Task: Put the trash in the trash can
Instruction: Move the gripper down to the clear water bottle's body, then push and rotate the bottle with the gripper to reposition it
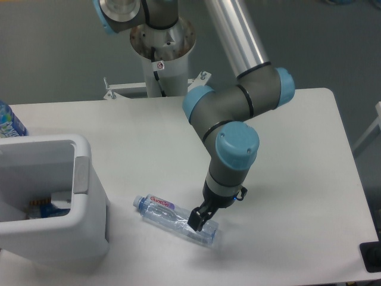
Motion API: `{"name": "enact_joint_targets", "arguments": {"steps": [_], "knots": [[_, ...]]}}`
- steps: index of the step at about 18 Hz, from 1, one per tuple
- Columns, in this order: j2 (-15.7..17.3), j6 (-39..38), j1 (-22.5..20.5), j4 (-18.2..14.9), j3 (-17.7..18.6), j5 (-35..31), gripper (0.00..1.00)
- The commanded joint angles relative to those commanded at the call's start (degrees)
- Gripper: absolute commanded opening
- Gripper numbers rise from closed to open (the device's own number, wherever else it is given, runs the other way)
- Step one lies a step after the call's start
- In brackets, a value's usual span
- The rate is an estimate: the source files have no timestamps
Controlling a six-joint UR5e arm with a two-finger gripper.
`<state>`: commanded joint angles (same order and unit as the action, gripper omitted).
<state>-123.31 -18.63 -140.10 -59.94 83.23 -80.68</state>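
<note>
The gripper [199, 218] is coming down to the bottle [174, 218], its dark fingers still some way above the bottle's right end; the jaws are apart. The bottle lies on its side on the table [286, 149], lower centre of the frame, blue cap pointing to the upper left, red-and-white label just behind the cap. The arm [238, 113] bends down from the top centre, its blue-capped joints stacked above the gripper. The bin [80, 173] stands at the lower left, its grey patch on the rim edge facing the bottle, something lying inside it. A second bottle [8, 122] with blue on it peeks in at the left edge.
</note>
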Motion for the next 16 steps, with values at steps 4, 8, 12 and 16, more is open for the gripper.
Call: {"name": "enact_joint_targets", "arguments": {"steps": [4,8,12,16], "knots": [[-1.5,-1.1,0.2,0.3,-0.3,0.2,1.0],[-3.7,-2.5,1.0,0.4,-2.2,0.3,1.0],[-5.4,-3.9,1.5,0.5,-2.8,0.1,1.0],[-6.3,-4.0,1.6,0.6,-3.2,-0.7,1.0]]}}
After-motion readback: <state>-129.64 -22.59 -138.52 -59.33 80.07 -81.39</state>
